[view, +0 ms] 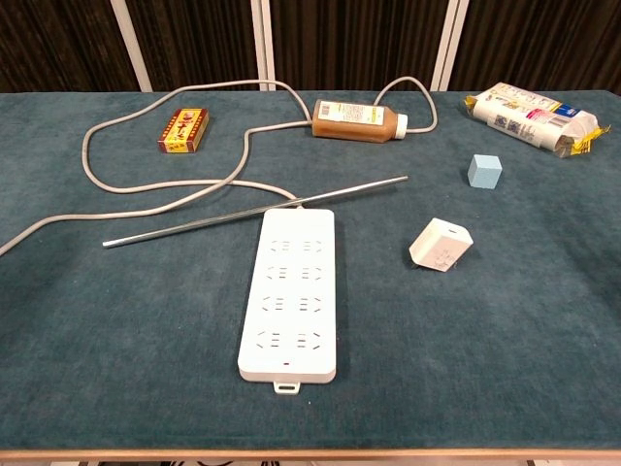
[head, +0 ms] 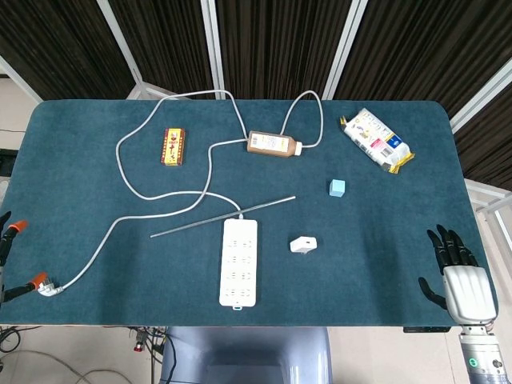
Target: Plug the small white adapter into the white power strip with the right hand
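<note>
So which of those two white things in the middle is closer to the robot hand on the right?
The small white adapter: it lies right of the long white power strip, nearer the right robot hand.
</note>
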Robot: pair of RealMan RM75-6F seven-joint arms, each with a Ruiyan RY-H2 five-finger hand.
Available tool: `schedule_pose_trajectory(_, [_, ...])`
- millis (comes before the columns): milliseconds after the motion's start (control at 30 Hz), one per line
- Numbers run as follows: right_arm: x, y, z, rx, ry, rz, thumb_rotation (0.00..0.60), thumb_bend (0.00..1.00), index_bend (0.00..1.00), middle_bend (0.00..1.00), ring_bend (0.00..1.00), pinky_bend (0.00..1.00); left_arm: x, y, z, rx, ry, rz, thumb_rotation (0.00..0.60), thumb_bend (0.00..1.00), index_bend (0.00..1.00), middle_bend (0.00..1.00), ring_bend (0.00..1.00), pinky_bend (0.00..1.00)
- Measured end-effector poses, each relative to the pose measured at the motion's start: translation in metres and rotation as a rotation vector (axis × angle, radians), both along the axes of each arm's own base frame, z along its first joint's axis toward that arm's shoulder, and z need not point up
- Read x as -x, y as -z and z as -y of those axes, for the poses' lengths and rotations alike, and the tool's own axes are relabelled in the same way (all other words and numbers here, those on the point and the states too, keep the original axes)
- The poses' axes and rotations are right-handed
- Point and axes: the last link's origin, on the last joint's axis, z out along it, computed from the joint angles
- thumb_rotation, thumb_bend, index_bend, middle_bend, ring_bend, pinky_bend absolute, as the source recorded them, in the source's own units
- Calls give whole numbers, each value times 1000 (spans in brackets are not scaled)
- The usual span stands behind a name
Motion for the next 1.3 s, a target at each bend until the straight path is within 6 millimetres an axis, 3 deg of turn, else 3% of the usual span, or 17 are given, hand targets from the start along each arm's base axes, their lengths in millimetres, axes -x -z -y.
schedule_pose_trajectory(200, [-11, 4, 15, -84, -22, 26, 600, 363, 0, 0, 0, 247, 0, 2, 0, 8, 0, -2, 600, 90, 162, 0, 0, 0])
schedule_pose_trajectory(400, [-36, 13, 49, -226, -35, 56, 600, 362, 0, 0, 0, 247, 0, 3, -1, 15, -4, -3, 600, 90, 164, 0, 0, 0])
schedule_pose_trajectory(633, [-83, 32, 100, -434, -12, 93, 600, 363, 0, 0, 0, 214, 0, 4, -2, 22, -7, -4, 600, 90, 168, 0, 0, 0])
schedule_pose_trajectory(833, [-123, 52, 131, -501, -9, 124, 600, 362, 0, 0, 0, 120, 1, 3, -3, 24, -12, 1, 600, 89, 170, 0, 0, 0])
schedule_pose_trajectory(1033, [-157, 88, 146, -563, -34, 140, 600, 362, 0, 0, 2, 112, 2, 1, -3, 25, -14, 5, 600, 90, 171, 0, 0, 0])
schedule_pose_trajectory(1300, [-160, 122, 149, -607, -33, 95, 600, 361, 0, 17, 65, 132, 3, 1, -5, 24, -21, 5, 600, 89, 177, 0, 0, 0])
